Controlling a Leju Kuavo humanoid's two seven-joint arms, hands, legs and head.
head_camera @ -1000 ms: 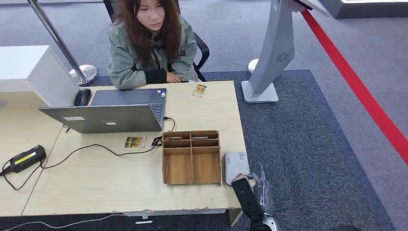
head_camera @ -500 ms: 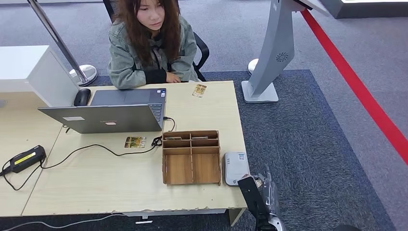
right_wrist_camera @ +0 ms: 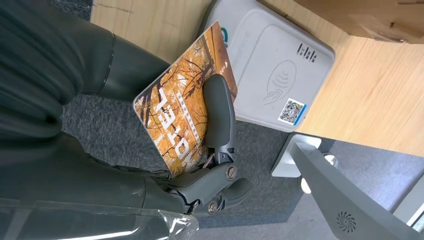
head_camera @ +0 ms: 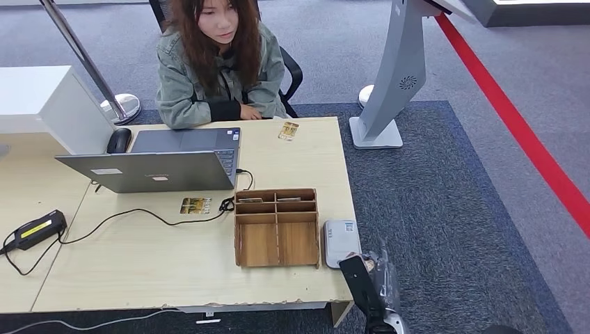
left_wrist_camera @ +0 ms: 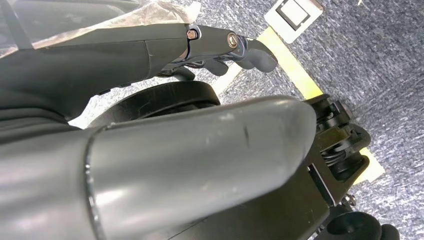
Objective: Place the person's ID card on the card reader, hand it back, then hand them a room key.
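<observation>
The right hand (head_camera: 363, 268) pinches an orange card (right_wrist_camera: 184, 107) just off the worktop's (head_camera: 174, 257) near right corner, beside the white card reader (head_camera: 340, 241). A wooden organiser (head_camera: 276, 226) stands against the reader's left. Grey carpet (head_camera: 445, 209) spreads to the right. The left hand (left_wrist_camera: 225, 47) hangs over floor, fingers open, holding nothing.
</observation>
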